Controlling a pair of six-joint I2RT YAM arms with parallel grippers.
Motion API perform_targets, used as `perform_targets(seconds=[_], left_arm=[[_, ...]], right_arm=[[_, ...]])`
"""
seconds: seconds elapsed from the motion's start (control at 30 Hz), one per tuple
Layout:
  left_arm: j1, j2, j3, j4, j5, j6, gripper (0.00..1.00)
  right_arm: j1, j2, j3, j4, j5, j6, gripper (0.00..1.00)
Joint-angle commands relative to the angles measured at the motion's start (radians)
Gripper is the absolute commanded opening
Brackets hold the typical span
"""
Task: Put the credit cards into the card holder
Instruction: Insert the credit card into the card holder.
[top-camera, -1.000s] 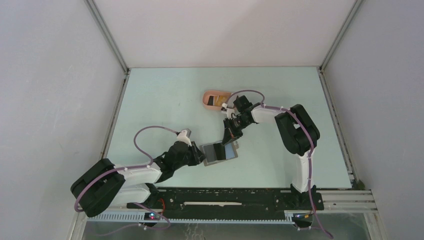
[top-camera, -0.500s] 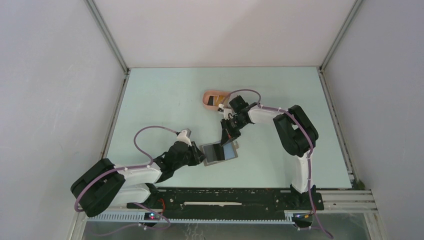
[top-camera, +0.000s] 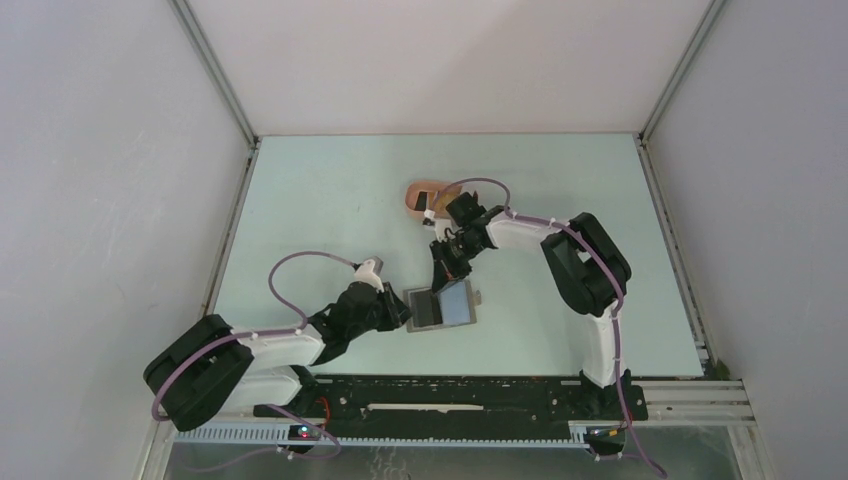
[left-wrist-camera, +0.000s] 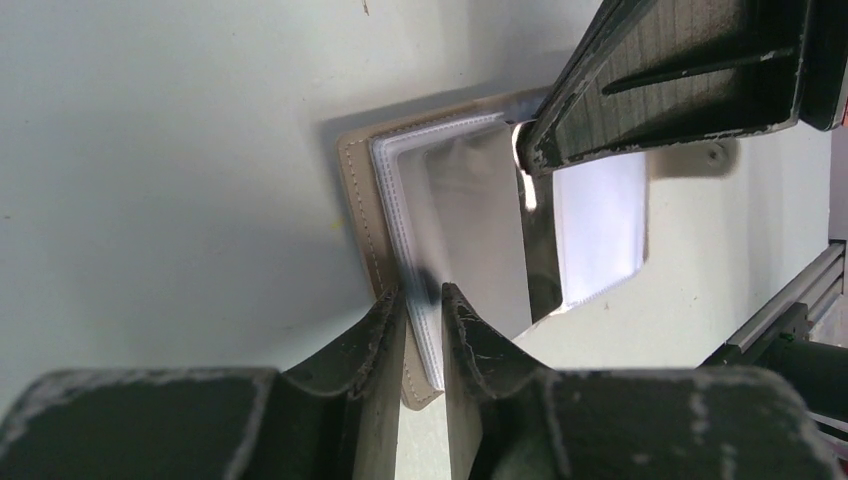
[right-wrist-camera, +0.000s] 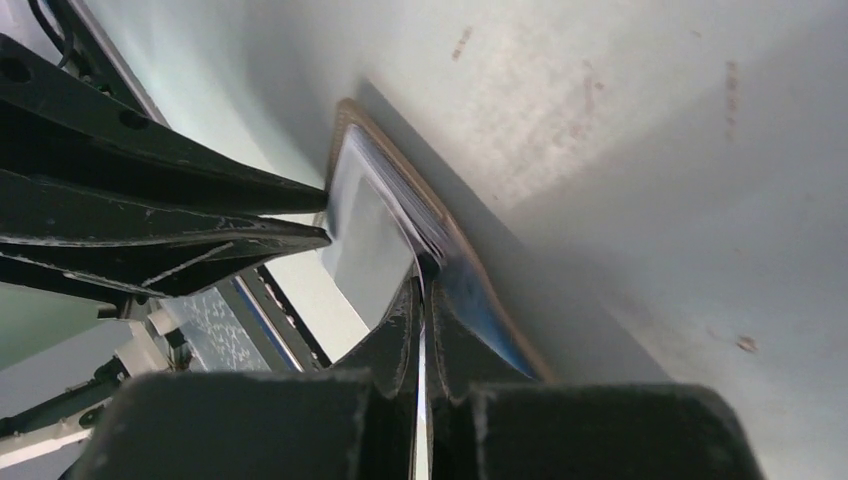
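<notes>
The card holder (top-camera: 428, 308) lies open on the table in front of the arms, its tan cover (left-wrist-camera: 358, 200) and clear sleeves (left-wrist-camera: 470, 230) showing. My left gripper (left-wrist-camera: 422, 295) is slightly open at the holder's left edge, pinching nothing. My right gripper (right-wrist-camera: 422, 285) comes in from the far side (top-camera: 446, 268), its jaws pressed on a thin card-like sheet at the holder's opening. A pale blue card (right-wrist-camera: 480, 300) lies flat in the holder (right-wrist-camera: 365, 235) beside those jaws. More credit cards (top-camera: 424, 202) rest in the pink tray.
The salmon-pink oval tray (top-camera: 415, 189) sits behind the right gripper, partly covered by that arm's cable. The black rail (top-camera: 450, 395) with both arm bases runs along the near table edge. Grey walls enclose the table on three sides.
The right gripper has shifted left and slightly back along the holder's far edge, and the holder's pages have turned with it. The left arm has stayed put, still at the holder.
</notes>
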Motion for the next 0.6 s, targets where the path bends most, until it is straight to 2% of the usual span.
perform_targets(seconds=[0.0,0.27,0.37,0.57], left_arm=[[-0.002,0.034,0.005,-0.066,0.03,0.018,0.25],[-0.002,0.026,0.002,-0.066,0.03,0.016,0.27],[-0.002,0.025,0.001,-0.069,0.03,0.018,0.27],[-0.002,0.02,-0.002,-0.068,0.03,0.019,0.27]], right_arm=[[0.043,0.038,0.04,-0.008,-0.028,-0.007,0.06],[0.036,-0.02,0.054,-0.05,-0.018,-0.094,0.35],[0.032,-0.052,0.054,-0.07,-0.001,-0.134,0.42],[0.033,-0.102,0.054,-0.096,0.056,-0.204,0.47]])
